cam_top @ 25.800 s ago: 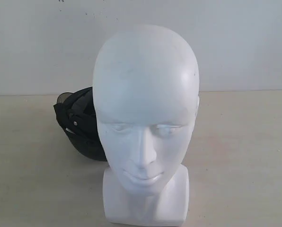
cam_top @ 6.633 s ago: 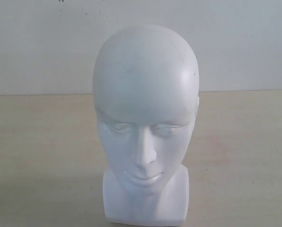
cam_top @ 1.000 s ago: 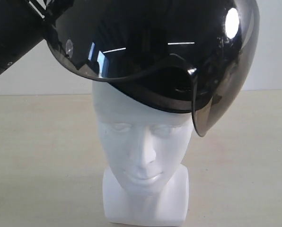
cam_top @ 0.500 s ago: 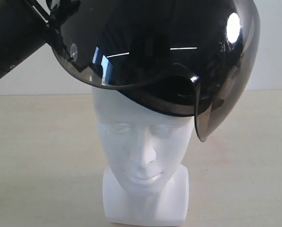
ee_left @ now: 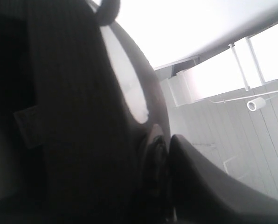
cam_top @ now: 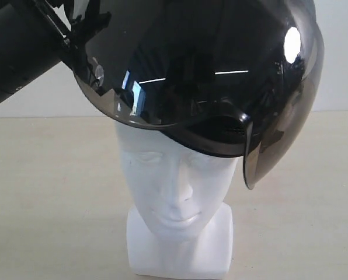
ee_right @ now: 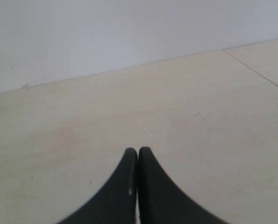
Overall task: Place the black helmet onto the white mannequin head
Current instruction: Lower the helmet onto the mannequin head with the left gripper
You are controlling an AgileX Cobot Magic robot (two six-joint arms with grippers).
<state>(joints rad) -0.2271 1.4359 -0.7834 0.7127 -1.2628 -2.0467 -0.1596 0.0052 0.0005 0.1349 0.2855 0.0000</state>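
Clearance is widest low down: the table (cam_top: 45,192) lies bare on both sides of the white mannequin head (cam_top: 177,175), out to its far edge where it meets the pale wall (cam_top: 337,70). The head stands upright on its blocky neck base (cam_top: 180,254), face towards the exterior camera.

The black helmet (cam_top: 209,52) sits over the crown, tilted, lower on the exterior view's right. The brow, eyes, nose and mouth show below it. The smoky visor (cam_top: 279,134) has its lower edge crossing the forehead, then dropping to a point just beside the head's temple on the right of that view, hanging free of the cheek. The top of the shell runs off the frame.

The left arm (cam_top: 16,52) comes in from the upper left of the exterior view, and the left gripper (cam_top: 77,32) is clamped on the helmet's rim by the visor pivot. In the left wrist view one dark finger (ee_left: 209,196) lies against the rim, with the padded lining (ee_left: 73,116) filling most of the picture.

The right gripper (ee_right: 138,150) is pressed closed on nothing, tips touching, above bare table, well apart from the head.
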